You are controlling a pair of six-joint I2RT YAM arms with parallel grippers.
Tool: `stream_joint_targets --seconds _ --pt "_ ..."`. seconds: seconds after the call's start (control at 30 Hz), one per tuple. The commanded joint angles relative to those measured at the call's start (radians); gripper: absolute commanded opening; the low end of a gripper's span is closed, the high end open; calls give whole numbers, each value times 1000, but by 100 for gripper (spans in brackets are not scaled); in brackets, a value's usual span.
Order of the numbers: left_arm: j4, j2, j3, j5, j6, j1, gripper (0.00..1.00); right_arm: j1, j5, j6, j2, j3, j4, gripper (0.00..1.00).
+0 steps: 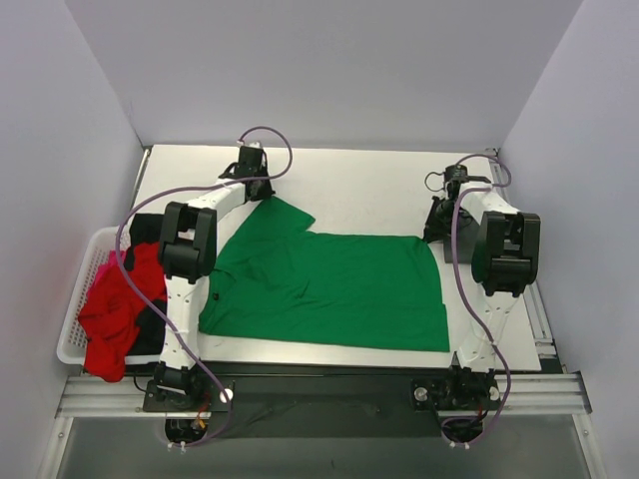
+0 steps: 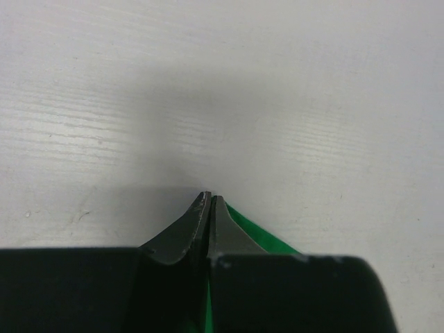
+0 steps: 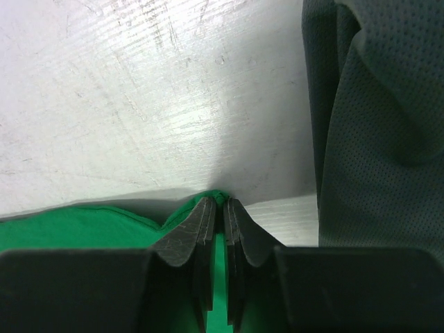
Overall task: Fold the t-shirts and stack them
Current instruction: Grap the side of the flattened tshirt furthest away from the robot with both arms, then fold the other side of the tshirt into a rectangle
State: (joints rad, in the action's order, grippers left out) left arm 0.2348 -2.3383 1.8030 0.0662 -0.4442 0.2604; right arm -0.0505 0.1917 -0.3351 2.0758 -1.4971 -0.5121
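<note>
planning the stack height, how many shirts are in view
3 for sure: green shirt spread on the table, red shirt in the white basket at left, dark grey garment by the right gripper. Black fabric under the red one may be a fourth.

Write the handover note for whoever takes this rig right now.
Left gripper: shut on the far left tip of the green t-shirt.
Right gripper: shut on the same shirt's far right corner.
The shirt lies spread out on the table, a little rumpled at its left side.
The white basket at the left holds a red garment and a black garment, both unfolded.
Done: the shirt is laid out and gripped at two corners.
Left: fold it, then fold the basket's garments and stack them. No stack is in view.
</note>
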Motion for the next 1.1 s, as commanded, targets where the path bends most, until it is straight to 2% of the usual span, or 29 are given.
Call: stream_joint_targets --seconds 0.0,0.27,0.4,0.6,0.7,0.87,1.07 --pt "3 -13 71 -49 19 2 0 8 -8 -7 -25 -26 -42 0" --pt "-3 -27 192 -109 24 -21 0 8 -24 -16 -13 -103 -62 0" --pt "-12 -46 261 -154 32 -32 0 5 -32 -16 13 -195 -89 0" --pt "-72 -29 268 -252 19 -52 0 3 -31 -19 49 -296 -124 0" --pt "-164 60 171 -311 13 -61 0 5 -26 -19 37 -299 -126 0" --pt "-353 207 -118 -396 -30 -79 0 5 -15 -1 -9 -241 -126 0" --pt "-403 362 -351 -431 -24 -87 0 8 -9 28 -71 -180 -124 0"
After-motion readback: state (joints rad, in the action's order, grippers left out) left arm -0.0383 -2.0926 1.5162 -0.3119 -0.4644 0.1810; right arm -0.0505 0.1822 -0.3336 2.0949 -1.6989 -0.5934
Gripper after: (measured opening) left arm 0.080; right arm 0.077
